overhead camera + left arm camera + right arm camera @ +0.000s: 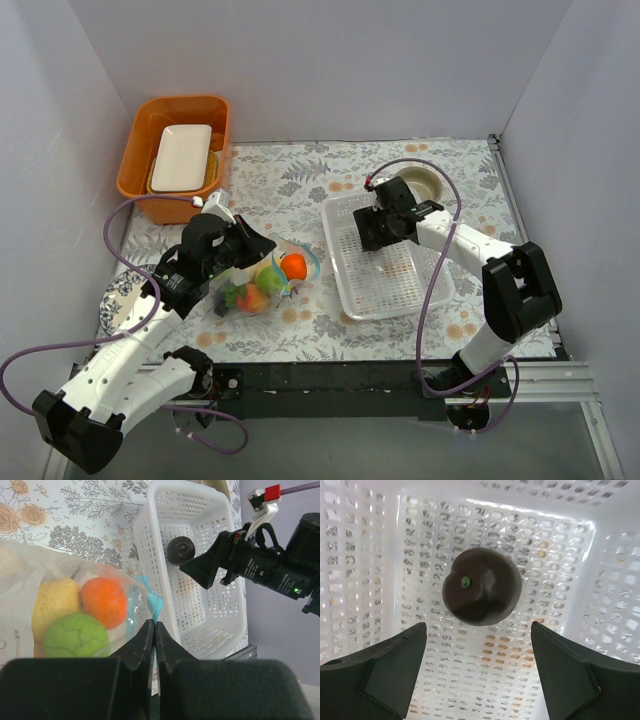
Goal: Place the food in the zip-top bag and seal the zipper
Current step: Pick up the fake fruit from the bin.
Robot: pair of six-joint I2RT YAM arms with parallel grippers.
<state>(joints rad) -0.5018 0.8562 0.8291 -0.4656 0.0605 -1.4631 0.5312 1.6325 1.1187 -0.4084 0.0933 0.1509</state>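
Note:
The clear zip-top bag [255, 290] lies on the floral cloth left of the basket. It holds an orange [293, 265], a yellow fruit [55, 602], a green piece [75, 635] and other pieces. My left gripper [154, 626] is shut on the bag's teal zipper strip [152, 602] at its mouth; in the top view this gripper [266, 246] sits just above the bag. A dark plum [481, 586] lies in the white perforated basket [365, 570]. My right gripper [477, 627] is open just above it, a finger on each side, not touching; the top view shows this gripper [380, 232] over the basket.
The white basket [400, 290] stands at centre right. An orange bin [140, 150] with a white tray inside is at the back left. A small bowl [425, 183] sits behind the basket. A patterned plate [115, 300] lies at the left edge, under my left arm.

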